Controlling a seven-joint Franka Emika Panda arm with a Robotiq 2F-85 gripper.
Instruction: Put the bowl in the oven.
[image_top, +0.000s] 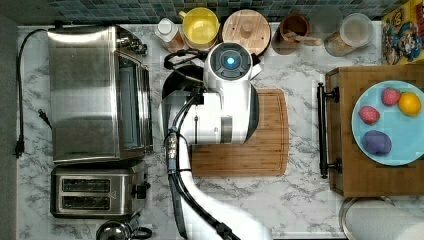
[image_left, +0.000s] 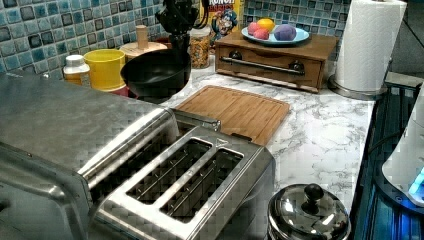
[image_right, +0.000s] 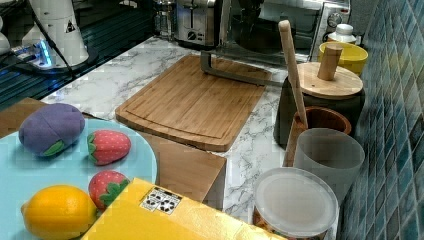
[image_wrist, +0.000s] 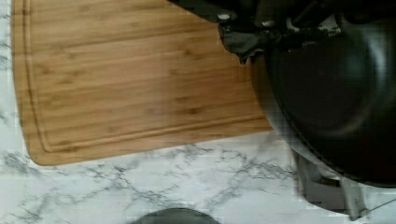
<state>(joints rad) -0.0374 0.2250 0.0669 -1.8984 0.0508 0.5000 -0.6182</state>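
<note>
The black glossy bowl (image_left: 155, 75) hangs tilted above the counter beside the yellow cup, just off the open front of the stainless-steel oven (image_top: 82, 95). My gripper (image_left: 180, 41) comes down from above and is shut on the bowl's far rim. The top view has my white arm covering most of the bowl (image_top: 176, 82). In the wrist view the bowl (image_wrist: 336, 107) is close up, with the gripper (image_wrist: 254, 35) at its rim. The oven door is folded down, its bar handle (image_right: 235, 75) lying level near the cutting board's edge.
A two-slot toaster (image_top: 95, 192) stands next to the oven. The bamboo cutting board (image_top: 270, 140) lies mid-counter. A yellow cup (image_top: 201, 27), bottle and jars line the tiled back wall. A wooden box carries a blue fruit plate (image_top: 395, 150). A lidded pot (image_left: 307, 215) sits by the toaster.
</note>
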